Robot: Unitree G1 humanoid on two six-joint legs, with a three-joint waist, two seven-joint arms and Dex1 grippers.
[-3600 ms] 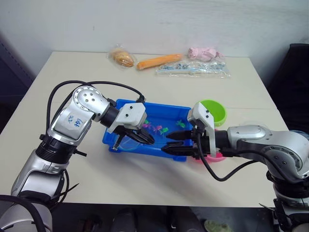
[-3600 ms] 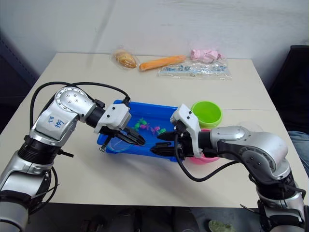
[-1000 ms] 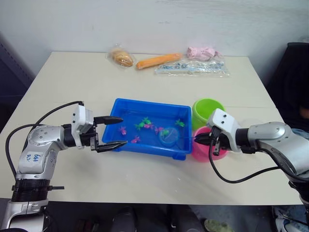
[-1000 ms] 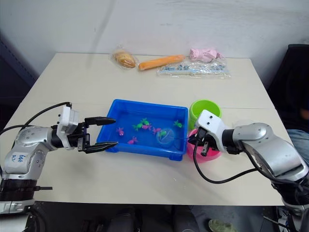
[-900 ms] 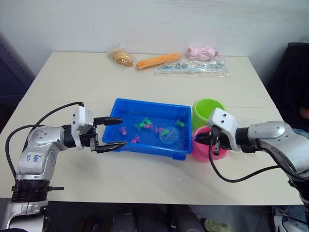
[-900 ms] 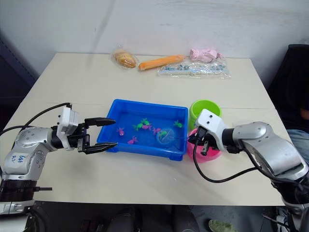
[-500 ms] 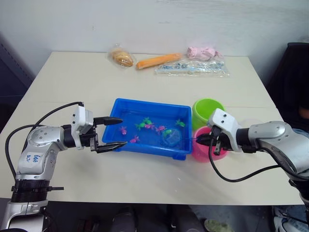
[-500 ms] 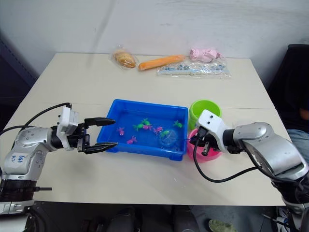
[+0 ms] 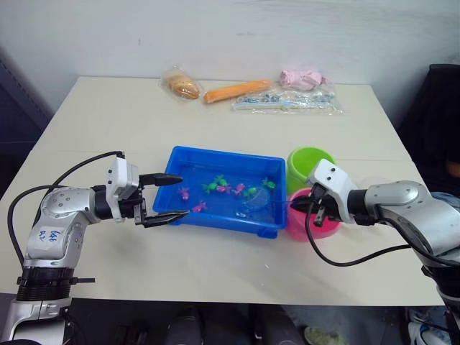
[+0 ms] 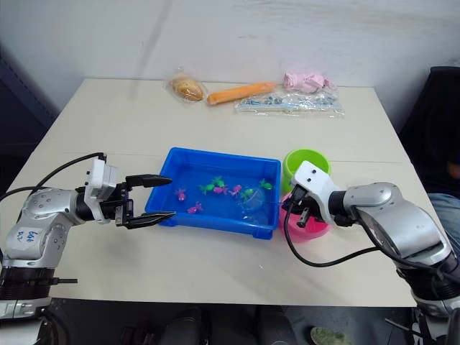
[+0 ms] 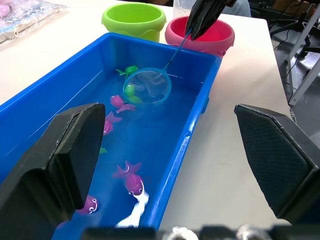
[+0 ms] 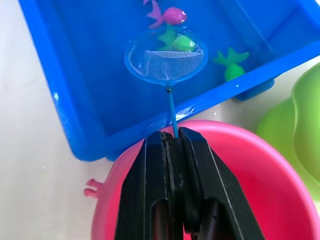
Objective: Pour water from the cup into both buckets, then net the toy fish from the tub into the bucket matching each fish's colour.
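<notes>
Tub [image 9: 228, 215] on beige table [image 9: 108, 122].

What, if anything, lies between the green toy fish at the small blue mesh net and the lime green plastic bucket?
Another green fish and the bright blue tub's end wall separate the green fish at the net from the lime green bucket.

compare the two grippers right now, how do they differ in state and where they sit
The left gripper is open and holds nothing; the right gripper is shut on the net by its thin handle. The left gripper sits at the tub's left end, outside the rim; the right gripper is over the pink bucket, at the tub's right end. Both have two black fingers and point inward toward the tub.
</notes>
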